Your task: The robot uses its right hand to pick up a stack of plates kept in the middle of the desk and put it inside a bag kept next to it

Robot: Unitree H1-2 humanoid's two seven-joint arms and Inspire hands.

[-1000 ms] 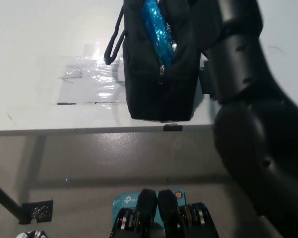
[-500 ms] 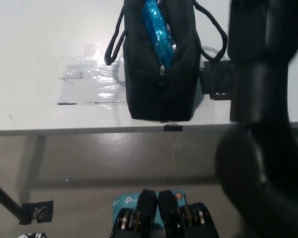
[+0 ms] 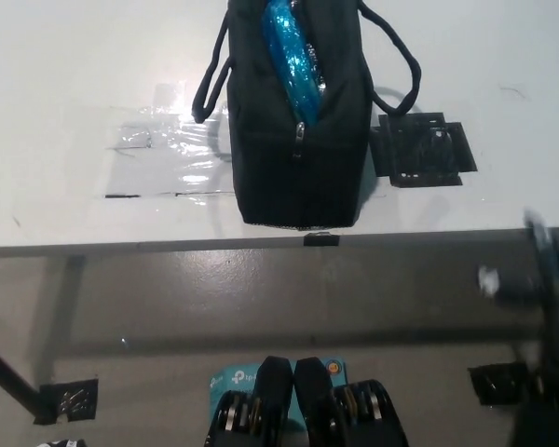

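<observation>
A black bag (image 3: 298, 121) stands on the white desk (image 3: 65, 84), its zip open along the top. The stack of plates (image 3: 291, 51), wrapped in shiny blue film, sits inside the bag and shows through the opening. My black right arm (image 3: 552, 307) is only a blurred dark streak at the lower right edge, below the desk's front edge and well away from the bag. Whether its hand is open or shut is not visible. My white left hand is out of the picture.
Black tape squares (image 3: 421, 149) mark the desk just right of the bag. A patch of clear tape (image 3: 168, 158) lies to its left. The floor below the desk edge holds a blue box (image 3: 235, 377), a black tape mark (image 3: 497, 382) and a table leg (image 3: 9, 382).
My right arm has swung away from beside the bag, down and off to the lower right, uncovering the black tape squares. The bag and plates have stayed put.
</observation>
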